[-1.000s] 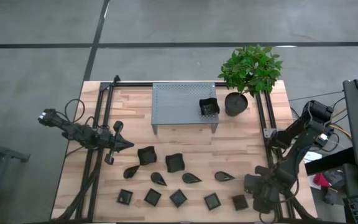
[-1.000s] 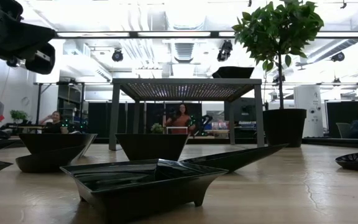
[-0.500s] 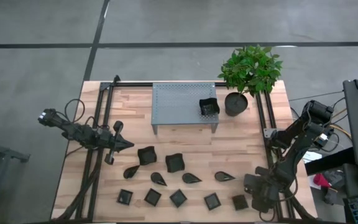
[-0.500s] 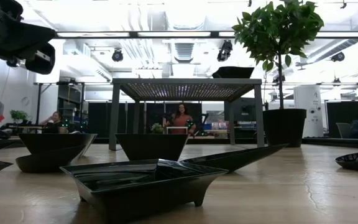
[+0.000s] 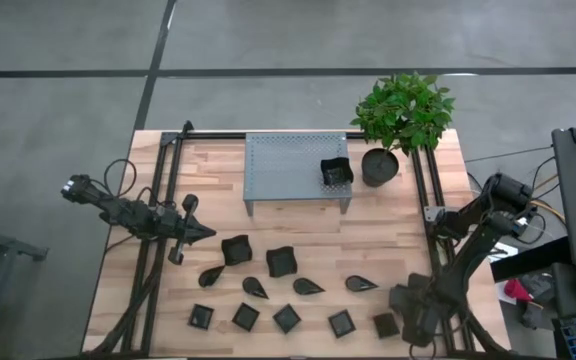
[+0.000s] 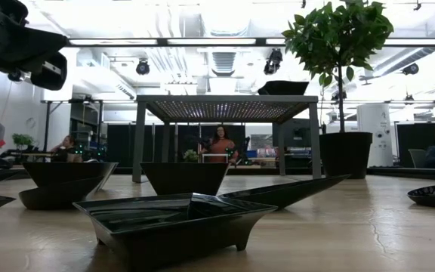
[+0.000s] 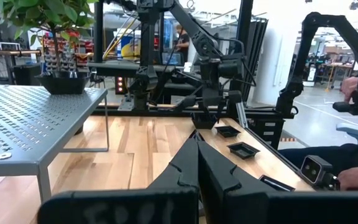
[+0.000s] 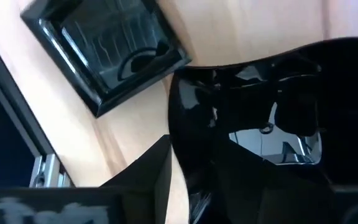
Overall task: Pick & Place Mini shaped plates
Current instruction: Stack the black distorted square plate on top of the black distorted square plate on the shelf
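Right claw [image 5: 408,312]: low over the near right corner of the counter [image 5: 298,240], at the edge of a wavy-edged plate, beside the small square plate [image 5: 386,324] at the right end of the near row. In the right wrist view the square plate [image 8: 114,43] lies flat on the wood just past the dark fingers; they are slightly parted, though whether they are closing cannot be told.

Left claw [image 5: 193,232]: fingers pressed together, holding nothing, poised at the counter's left side. Just beyond its tip lies a wavy-edged plate [image 5: 235,249].

Outward from the right claw: four more square plates run away along the near row; behind them sit four teardrop plates [image 5: 306,287] and two wavy-edged ones. Well beyond, one plate [image 5: 335,172] sits on the grey perforated stand [image 5: 286,165], beside the potted plant [image 5: 398,120].

Progress, as judged: one plate placed on the stand; twelve remain on the counter, so the task is at an early stage.
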